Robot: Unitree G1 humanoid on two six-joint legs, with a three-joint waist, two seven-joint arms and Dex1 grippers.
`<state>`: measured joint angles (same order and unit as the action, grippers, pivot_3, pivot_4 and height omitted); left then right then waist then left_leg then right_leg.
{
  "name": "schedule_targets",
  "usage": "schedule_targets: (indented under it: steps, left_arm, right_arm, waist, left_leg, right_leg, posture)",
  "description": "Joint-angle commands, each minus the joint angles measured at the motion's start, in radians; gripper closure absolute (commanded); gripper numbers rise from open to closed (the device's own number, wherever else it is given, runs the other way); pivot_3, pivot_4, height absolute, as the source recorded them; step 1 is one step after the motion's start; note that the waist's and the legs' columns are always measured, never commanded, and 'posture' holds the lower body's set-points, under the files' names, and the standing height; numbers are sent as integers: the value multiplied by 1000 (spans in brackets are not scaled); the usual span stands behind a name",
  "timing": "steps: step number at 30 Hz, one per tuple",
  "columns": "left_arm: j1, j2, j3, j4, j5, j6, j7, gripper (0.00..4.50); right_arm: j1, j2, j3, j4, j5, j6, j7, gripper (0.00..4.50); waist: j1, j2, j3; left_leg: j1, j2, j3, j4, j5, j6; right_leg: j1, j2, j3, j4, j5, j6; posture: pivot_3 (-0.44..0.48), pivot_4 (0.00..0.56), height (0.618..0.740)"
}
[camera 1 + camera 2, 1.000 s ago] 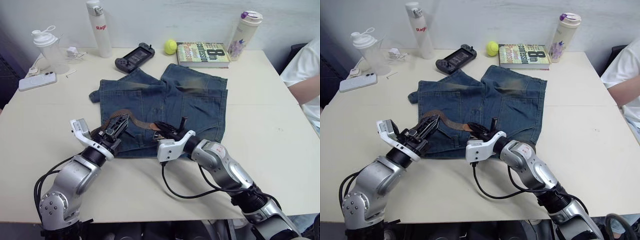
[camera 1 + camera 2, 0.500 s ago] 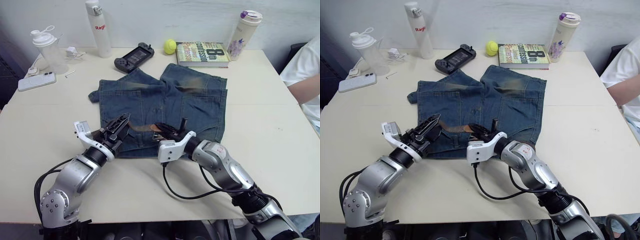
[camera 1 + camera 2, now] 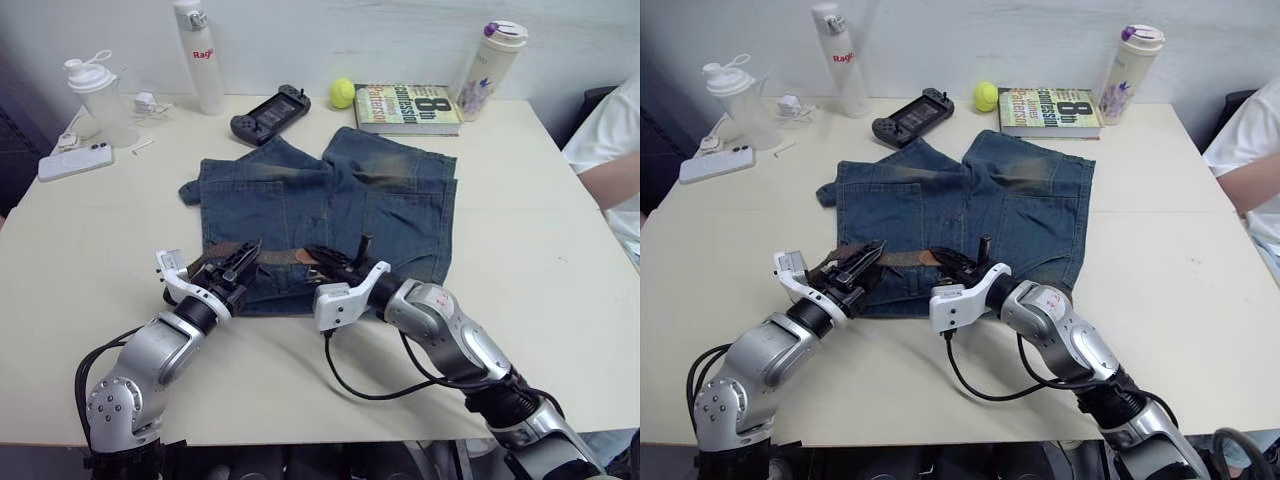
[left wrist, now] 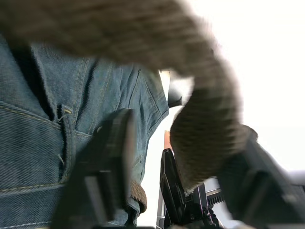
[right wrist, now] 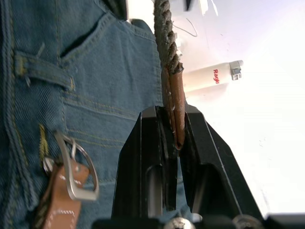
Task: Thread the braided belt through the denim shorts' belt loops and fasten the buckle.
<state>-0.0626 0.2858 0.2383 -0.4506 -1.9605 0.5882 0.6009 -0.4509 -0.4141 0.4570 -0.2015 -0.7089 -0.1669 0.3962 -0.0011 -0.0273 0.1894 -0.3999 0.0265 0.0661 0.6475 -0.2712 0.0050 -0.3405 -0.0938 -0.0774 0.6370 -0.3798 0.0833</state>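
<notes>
The right gripper [image 5: 172,143] pinches the tan leather tip of the braided belt [image 5: 166,28]; the buckle [image 5: 76,167] lies just beside it on the denim shorts [image 3: 380,200]. The left gripper [image 3: 243,262] hovers spread around the belt's woven middle near the waistband. The strap looks limp and light, so the stiffer tip seems the best hold for feeding a belt loop [image 5: 43,70].

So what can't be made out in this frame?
- How many loops the belt already passes: both grippers cover the waistband of the shorts in the head views.
- Left gripper grip: the blurred strap blocks the left wrist view.
- Buckle prong: too small.
</notes>
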Motion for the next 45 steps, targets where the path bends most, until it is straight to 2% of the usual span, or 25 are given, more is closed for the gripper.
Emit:
schedule_targets:
  steps: [1,2,3,11,16,17,20,24,29,36,45]
  left_arm:
    - [12,6,26,4,-12,8,-24,3944]
    - [9,5,27,4,-12,10,-26,4301]
    - [7,4,27,5,-12,12,-27,4411]
    - [-41,-3,32,-3,-12,45,-79,4411]
    - [-70,-1,21,-27,-12,57,-83,4500]
    - [-70,-2,21,-31,-12,56,-81,4500]
    - [-71,-11,53,-27,-12,37,-89,4500]
    - [-36,45,108,5,-12,64,-137,4500]
    - [63,125,157,51,-12,115,-225,4500]
    - [127,200,170,136,61,123,-326,4500]
    - [103,185,149,129,183,82,-325,4500]
  right_arm:
    - [3,6,-28,-39,-4,-4,-15,4500]
    - [3,7,-30,-37,-4,1,-12,4500]
    - [3,8,-31,-35,-2,4,-8,4500]
    - [16,22,-40,-38,70,43,52,4500]
    - [44,75,-92,-63,235,132,115,2356]
    - [49,78,-98,-66,250,151,126,1808]
    - [83,83,-171,-123,432,314,248,413]
    - [110,-1,-338,-241,772,572,462,413]
    - [64,-97,-469,-274,1090,855,590,413]
    - [22,-178,-445,-251,1185,908,628,413]
    - [29,-183,-434,-270,1231,918,595,413]
  waist:
    - [-1,0,0]
    - [-1,0,0]
    - [0,0,0]
    - [0,0,0]
    - [1,0,0]
    - [1,0,0]
    - [1,1,0]
    - [1,2,2]
    - [-3,4,2]
    - [-1,7,4]
    - [-1,7,5]
  left_leg:
    - [0,0,0,0,0,0]
    - [0,0,0,0,0,0]
    - [0,0,0,0,0,0]
    - [0,0,0,0,0,0]
    - [0,0,0,0,0,0]
    - [0,0,0,0,0,0]
    - [0,0,-1,0,0,0]
    - [-1,0,-1,-1,0,1]
    - [-1,1,-1,-2,-2,2]
    - [-1,1,-1,-2,-2,3]
    - [-3,0,-1,-3,-3,3]
  right_leg:
    - [0,0,0,0,0,0]
    - [0,0,0,0,0,0]
    - [0,0,0,0,0,0]
    - [0,0,0,0,0,0]
    - [0,0,0,0,0,0]
    - [0,0,0,0,0,0]
    - [0,0,0,0,0,0]
    - [0,0,0,0,0,0]
    - [0,-1,0,-1,0,0]
    - [-1,-2,0,-2,0,-2]
    - [-1,-3,-1,-5,0,-1]
  posture:
    - [0,150,740]
    - [0,150,740]
    - [0,150,740]
    - [0,150,740]
    - [0,150,740]
    - [0,150,740]
    - [0,150,740]
    - [0,150,740]
    - [0,150,740]
    - [0,150,740]
    - [0,150,740]
